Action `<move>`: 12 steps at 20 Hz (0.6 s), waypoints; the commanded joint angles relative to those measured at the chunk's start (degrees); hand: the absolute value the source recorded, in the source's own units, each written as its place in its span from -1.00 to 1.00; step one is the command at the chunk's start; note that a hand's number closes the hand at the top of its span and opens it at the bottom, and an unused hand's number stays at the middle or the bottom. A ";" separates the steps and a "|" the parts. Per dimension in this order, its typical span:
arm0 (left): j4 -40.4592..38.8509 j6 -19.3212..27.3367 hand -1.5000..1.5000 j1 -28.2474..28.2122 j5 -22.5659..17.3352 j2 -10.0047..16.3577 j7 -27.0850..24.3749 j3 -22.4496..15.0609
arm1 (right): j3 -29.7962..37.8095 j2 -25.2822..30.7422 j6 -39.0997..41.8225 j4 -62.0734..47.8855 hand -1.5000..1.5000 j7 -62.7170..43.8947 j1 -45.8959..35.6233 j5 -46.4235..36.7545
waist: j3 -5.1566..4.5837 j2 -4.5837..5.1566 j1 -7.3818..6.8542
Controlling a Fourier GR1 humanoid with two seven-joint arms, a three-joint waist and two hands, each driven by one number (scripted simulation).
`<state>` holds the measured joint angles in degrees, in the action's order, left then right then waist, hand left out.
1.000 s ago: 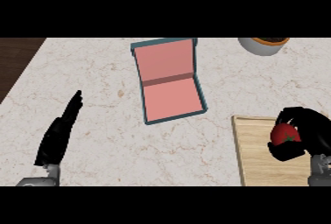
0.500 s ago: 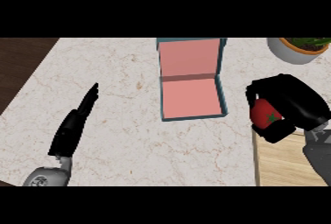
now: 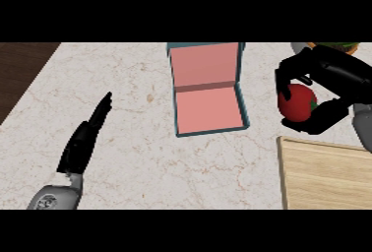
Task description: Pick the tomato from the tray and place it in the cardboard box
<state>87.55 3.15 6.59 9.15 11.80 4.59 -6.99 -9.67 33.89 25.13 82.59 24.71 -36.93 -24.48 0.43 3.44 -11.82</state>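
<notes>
Right hand [image 3: 334, 74], fingers curled round the tomato [image 3: 296, 103], should travel frame-left until centred above the cardboard box [image 3: 209, 108] (upper centre) before releasing; left hand [image 3: 83, 142] rests straight-fingered, lower left.

Red tomato [image 3: 296, 102] beside open box [image 3: 210, 107]

No readable text, labels, numbers — none

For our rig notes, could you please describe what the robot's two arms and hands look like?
Both hands are black: the left hand shows as a narrow, tapering shape, the right hand as chunky, segmented fingers. Each joins a rounded grey forearm; the left forearm carries a circular wrist marking. No cables show.
</notes>
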 commanded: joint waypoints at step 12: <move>-0.94 3.21 0.00 -1.99 1.39 -1.05 0.78 1.36 | -1.03 -5.91 12.64 -29.53 1.00 18.89 -26.53 12.56 | -0.45 -1.76 4.83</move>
<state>86.62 4.74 6.63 9.52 11.78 5.92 -5.21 -9.27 30.14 31.22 60.29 36.95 -57.12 -12.36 0.05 2.16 -8.23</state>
